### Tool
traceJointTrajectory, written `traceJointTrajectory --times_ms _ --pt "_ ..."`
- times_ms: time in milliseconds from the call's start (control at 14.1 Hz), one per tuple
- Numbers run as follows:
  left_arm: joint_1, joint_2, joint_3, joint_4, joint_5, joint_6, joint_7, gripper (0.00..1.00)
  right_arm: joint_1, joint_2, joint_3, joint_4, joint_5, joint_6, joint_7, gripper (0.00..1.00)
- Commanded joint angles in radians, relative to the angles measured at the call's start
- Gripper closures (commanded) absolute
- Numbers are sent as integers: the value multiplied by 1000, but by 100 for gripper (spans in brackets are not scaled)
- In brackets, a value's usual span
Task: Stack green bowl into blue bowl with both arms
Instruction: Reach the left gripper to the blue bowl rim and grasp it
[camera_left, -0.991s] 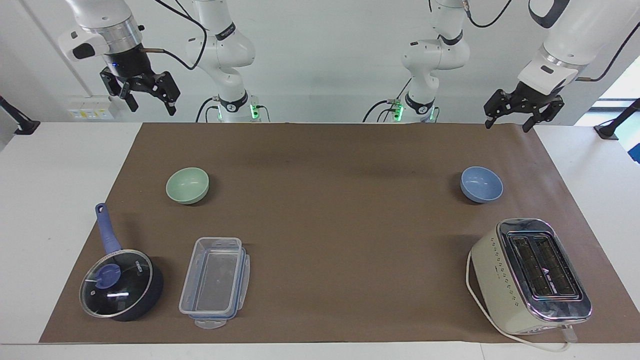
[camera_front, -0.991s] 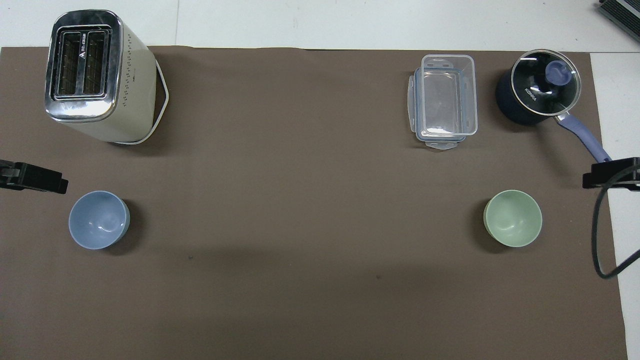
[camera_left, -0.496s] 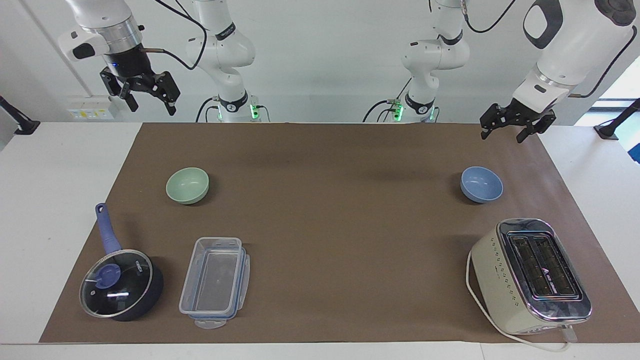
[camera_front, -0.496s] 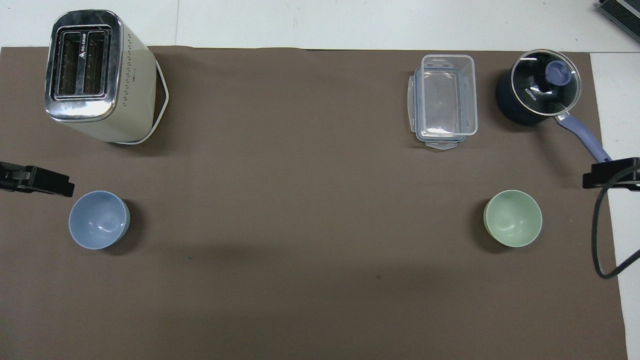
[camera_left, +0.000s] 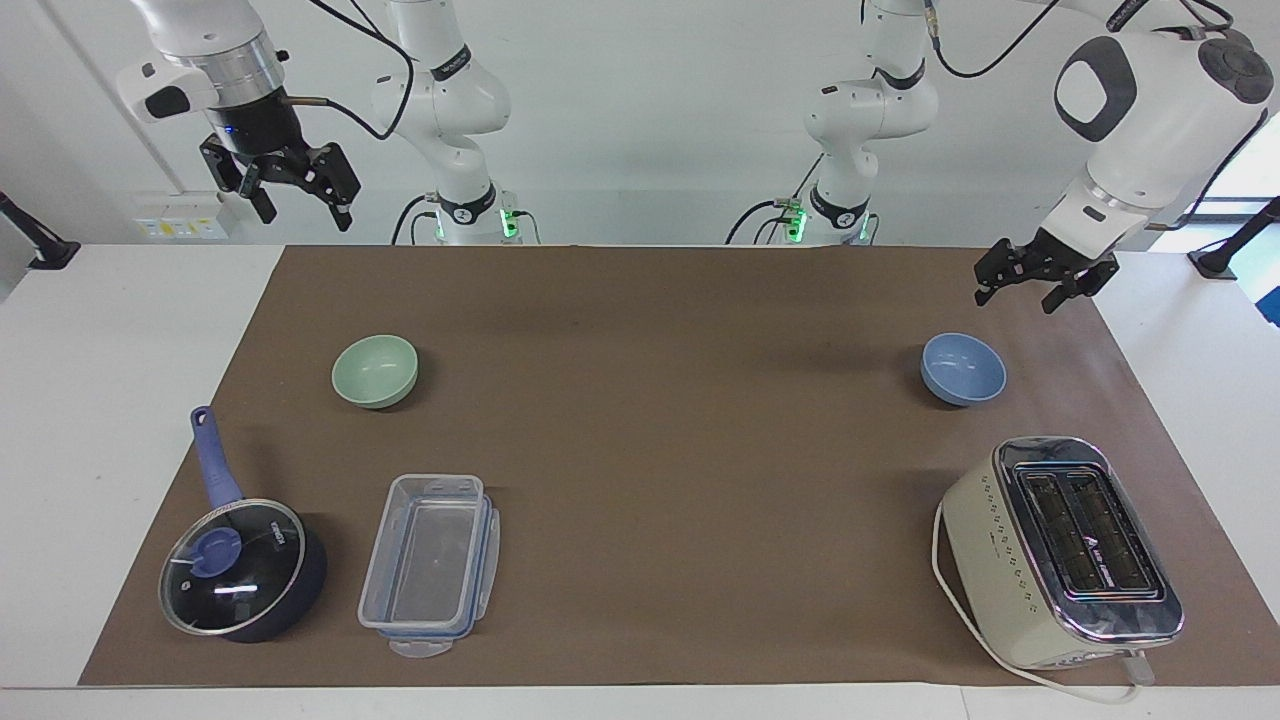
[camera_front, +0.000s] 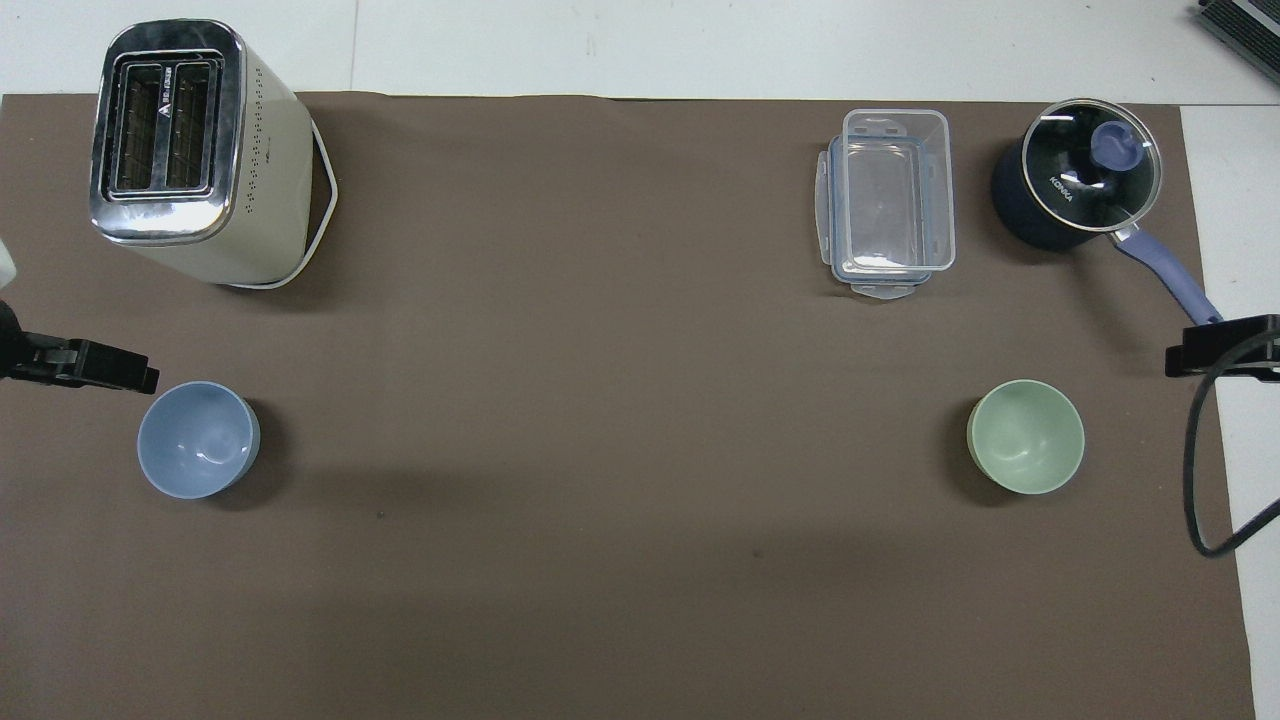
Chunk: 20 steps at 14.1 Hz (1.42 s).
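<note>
The pale green bowl sits upright on the brown mat toward the right arm's end of the table. The light blue bowl sits upright toward the left arm's end, about level with it. Both bowls hold nothing. My left gripper hangs open in the air over the mat's edge, close beside the blue bowl without touching it. My right gripper waits open, high above the table's right-arm end and well clear of the green bowl.
A cream toaster with a white cord stands farther from the robots than the blue bowl. A clear rectangular container and a dark blue lidded saucepan lie farther out than the green bowl. A black cable loops by the right arm.
The left arm has swung down and brought its open gripper lower and closer to the blue bowl. The right arm and both bowls have stayed put.
</note>
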Motion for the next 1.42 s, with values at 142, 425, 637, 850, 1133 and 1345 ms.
traceJointTrajectory --times_ms 142,425,637,850,1133,1345 --pt "88 29 -9 -106 -54 140 132 0 -9 -14 0 -14 1 -9 -30 0" --pt "162 83 -7 -182 -135 223 256 0 -9 -14 0 -14 1 -9 -30 0" --pt "174 112 -9 -207 -172 248 263 11 -9 -14 0 -14 1 -8 -30 0" --pt "174 152 -9 -221 -201 291 263 18 -9 -14 0 -14 1 -9 -30 0" --pt "172 187 -9 -236 -217 332 264 25 -9 -14 0 -14 1 -9 -30 0" --pt "177 192 -9 -250 -218 337 267 31 -9 -14 0 -14 1 -9 -30 0"
